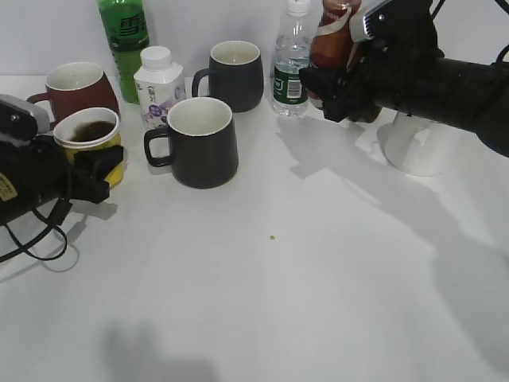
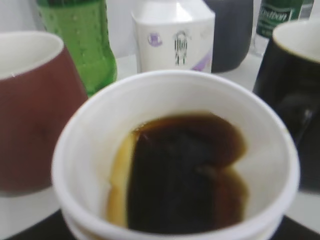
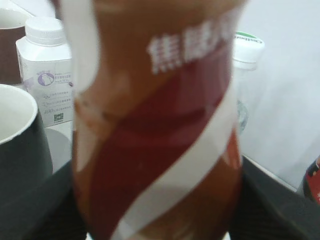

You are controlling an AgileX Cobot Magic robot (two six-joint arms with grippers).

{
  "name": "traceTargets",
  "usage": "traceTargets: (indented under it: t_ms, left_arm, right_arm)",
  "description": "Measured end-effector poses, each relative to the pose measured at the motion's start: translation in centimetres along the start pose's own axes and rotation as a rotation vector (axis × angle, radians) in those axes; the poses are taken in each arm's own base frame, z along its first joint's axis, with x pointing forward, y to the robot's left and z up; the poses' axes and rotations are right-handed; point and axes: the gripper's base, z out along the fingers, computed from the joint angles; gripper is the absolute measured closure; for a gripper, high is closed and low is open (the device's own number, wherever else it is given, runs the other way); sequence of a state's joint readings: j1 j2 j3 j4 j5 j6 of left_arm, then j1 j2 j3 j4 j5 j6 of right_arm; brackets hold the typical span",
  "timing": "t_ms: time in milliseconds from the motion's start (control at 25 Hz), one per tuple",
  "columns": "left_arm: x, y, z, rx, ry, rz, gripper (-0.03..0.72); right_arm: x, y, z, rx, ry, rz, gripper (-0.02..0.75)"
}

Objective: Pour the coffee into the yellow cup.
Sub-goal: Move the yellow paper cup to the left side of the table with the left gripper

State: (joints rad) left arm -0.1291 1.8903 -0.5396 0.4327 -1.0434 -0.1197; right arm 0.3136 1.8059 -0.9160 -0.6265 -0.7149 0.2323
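Note:
The yellow cup [image 1: 94, 142] stands at the left of the table with dark coffee inside; it fills the left wrist view [image 2: 175, 160]. My left gripper [image 1: 99, 173] is shut on the yellow cup around its middle. My right gripper [image 1: 338, 87] is shut on the coffee bottle [image 1: 332, 40], upright at the back right, near the water bottle. The bottle's red-white-brown swirl label fills the right wrist view [image 3: 155, 125].
A brown-red mug [image 1: 73, 89], green bottle [image 1: 125, 40], white milk carton [image 1: 159, 86], two dark mugs [image 1: 200, 142] [image 1: 235, 73] and a clear water bottle [image 1: 292, 64] crowd the back. A white object [image 1: 413, 147] stands under my right arm.

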Motion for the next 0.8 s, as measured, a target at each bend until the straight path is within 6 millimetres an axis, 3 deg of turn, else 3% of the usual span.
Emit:
traceTargets:
  t_ms: [520,800]
  left_arm:
    - [0.74,0.14,0.42,-0.005,0.009,-0.003,0.262]
    - [1.01,0.14,0.51,-0.004,0.012,-0.007,0.137]
  right_arm:
    - [0.05,-0.01,0.0,0.001,0.006,0.0,0.234]
    - [0.06,-0.01,0.0,0.002,0.007,0.0,0.234]
